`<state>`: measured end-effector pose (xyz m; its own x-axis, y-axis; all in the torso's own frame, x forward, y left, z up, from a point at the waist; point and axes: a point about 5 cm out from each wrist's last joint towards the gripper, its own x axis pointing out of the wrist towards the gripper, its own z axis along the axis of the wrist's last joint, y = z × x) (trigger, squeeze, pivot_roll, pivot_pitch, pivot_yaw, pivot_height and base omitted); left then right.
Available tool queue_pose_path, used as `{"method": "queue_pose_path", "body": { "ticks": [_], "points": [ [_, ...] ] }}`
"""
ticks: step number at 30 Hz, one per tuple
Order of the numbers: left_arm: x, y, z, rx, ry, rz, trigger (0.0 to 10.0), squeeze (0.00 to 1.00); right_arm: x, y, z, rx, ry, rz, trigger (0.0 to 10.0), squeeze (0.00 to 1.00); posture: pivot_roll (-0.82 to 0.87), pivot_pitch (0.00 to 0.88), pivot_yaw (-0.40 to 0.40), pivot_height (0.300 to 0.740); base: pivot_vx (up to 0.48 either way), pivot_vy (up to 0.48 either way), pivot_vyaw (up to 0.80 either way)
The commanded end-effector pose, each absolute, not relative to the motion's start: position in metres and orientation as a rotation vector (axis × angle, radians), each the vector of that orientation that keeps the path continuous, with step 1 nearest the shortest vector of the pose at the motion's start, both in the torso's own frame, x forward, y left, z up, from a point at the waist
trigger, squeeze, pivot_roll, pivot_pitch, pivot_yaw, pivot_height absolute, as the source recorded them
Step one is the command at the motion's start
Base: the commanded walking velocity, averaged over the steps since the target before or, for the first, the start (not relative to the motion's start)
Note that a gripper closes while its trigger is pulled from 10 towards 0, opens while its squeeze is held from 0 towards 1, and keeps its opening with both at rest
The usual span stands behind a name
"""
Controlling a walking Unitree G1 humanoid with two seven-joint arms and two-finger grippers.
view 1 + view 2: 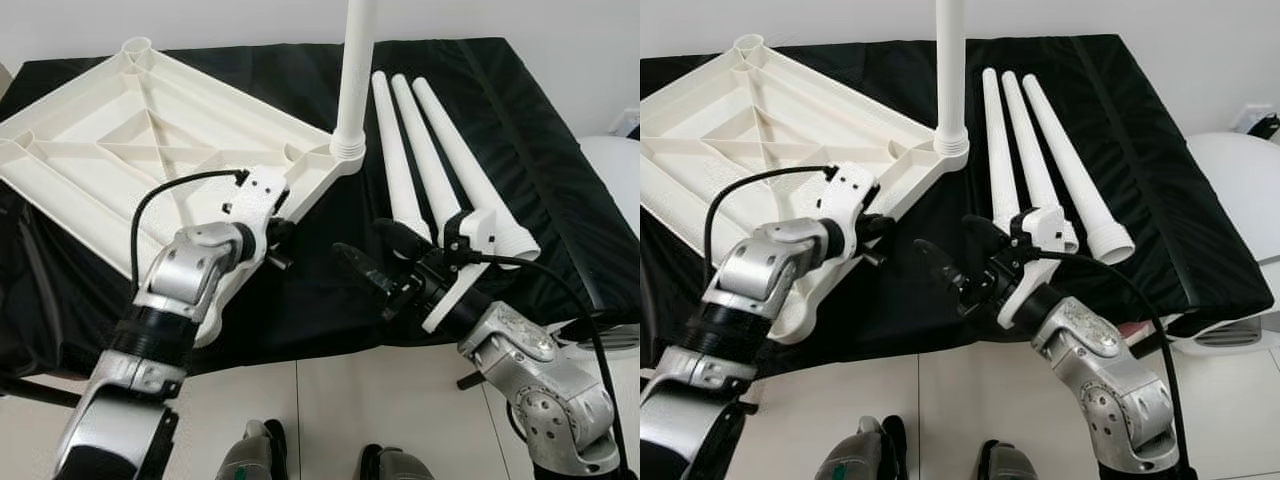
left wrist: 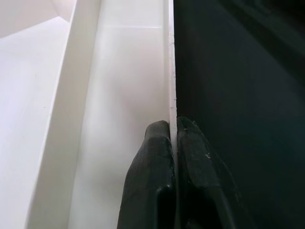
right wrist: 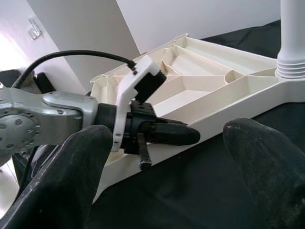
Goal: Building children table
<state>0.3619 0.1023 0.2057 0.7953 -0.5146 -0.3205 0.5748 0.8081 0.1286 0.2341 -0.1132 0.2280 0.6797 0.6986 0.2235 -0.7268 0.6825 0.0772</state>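
The white table top (image 1: 120,150) lies upside down on the black mat (image 1: 520,110), ribs facing up. One white leg (image 1: 355,70) stands upright in its far right corner socket. Three loose white legs (image 1: 430,140) lie side by side on the mat to the right. My left gripper (image 1: 282,240) is shut on the table top's right rim, one finger on each side of the thin wall. My right gripper (image 1: 376,252) hangs open over the mat between the table top and the loose legs, holding nothing; its wrist view looks at the left gripper (image 3: 171,134).
The mat's front edge drops to a pale tiled floor (image 1: 350,410), where my feet (image 1: 260,450) show. A white rounded object (image 1: 612,170) stands at the right beyond the mat. A white wall runs behind.
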Motion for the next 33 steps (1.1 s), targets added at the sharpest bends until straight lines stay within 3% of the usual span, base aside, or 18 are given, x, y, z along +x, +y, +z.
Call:
{"method": "queue_pose_path", "body": {
  "ticks": [1,8,9,10,11,17,18,28,29,30,33],
  "points": [
    [0.373,0.108,0.212,0.211,0.199,-0.360,0.0,0.00,0.230,-0.110,0.229,0.172,-0.180,0.821,10.0,0.00,-0.06,0.215,0.048,0.740,0.000,0.000,0.00],
    [0.391,0.090,0.222,0.149,0.176,-0.297,0.0,0.00,0.230,-0.108,0.231,0.183,-0.192,0.813,10.0,0.00,-0.06,0.219,0.053,0.740,0.000,0.000,0.00],
    [0.392,0.088,0.220,0.157,0.185,-0.304,4.6,0.00,0.230,-0.108,0.231,0.182,-0.193,0.813,10.0,0.00,-0.07,0.221,0.055,0.740,0.000,0.000,0.00],
    [0.392,0.088,0.220,0.157,0.185,-0.304,4.6,0.00,0.230,-0.108,0.231,0.182,-0.193,0.813,10.0,0.00,-0.07,0.221,0.055,0.740,0.000,0.000,0.00],
    [0.392,0.085,0.219,0.164,0.193,-0.321,10.0,0.00,0.230,-0.108,0.231,0.182,-0.194,0.810,10.0,0.00,-0.07,0.220,0.059,0.740,0.000,0.000,0.00],
    [0.389,0.074,0.221,0.163,0.183,-0.415,10.0,0.00,0.230,-0.110,0.230,0.177,-0.196,0.798,10.0,0.00,-0.06,0.218,0.064,0.740,0.000,0.000,0.00],
    [0.390,0.074,0.221,0.156,0.182,-0.415,10.0,1.00,0.231,-0.110,0.230,0.177,-0.198,0.796,10.0,0.00,-0.06,0.217,0.064,0.740,0.000,0.000,0.00],
    [0.385,0.070,0.239,0.108,0.083,-0.510,10.0,1.00,0.232,-0.109,0.230,0.179,-0.205,0.800,10.0,0.00,-0.05,0.210,0.063,0.740,0.000,0.000,0.00],
    [0.380,0.071,0.250,0.111,0.035,-0.550,10.0,0.31,0.232,-0.108,0.230,0.179,-0.209,0.805,10.0,0.00,-0.04,0.206,0.062,0.740,0.000,0.000,0.00],
    [0.375,0.073,0.258,0.109,0.001,-0.585,10.0,0.00,0.232,-0.108,0.230,0.182,-0.212,0.809,10.0,0.00,-0.04,0.205,0.061,0.740,0.000,0.000,0.00],
    [0.364,0.075,0.272,0.109,-0.068,-0.658,10.0,0.00,0.233,-0.108,0.230,0.185,-0.218,0.812,10.0,0.00,-0.04,0.201,0.058,0.740,0.000,0.000,0.00]
  ]
}}
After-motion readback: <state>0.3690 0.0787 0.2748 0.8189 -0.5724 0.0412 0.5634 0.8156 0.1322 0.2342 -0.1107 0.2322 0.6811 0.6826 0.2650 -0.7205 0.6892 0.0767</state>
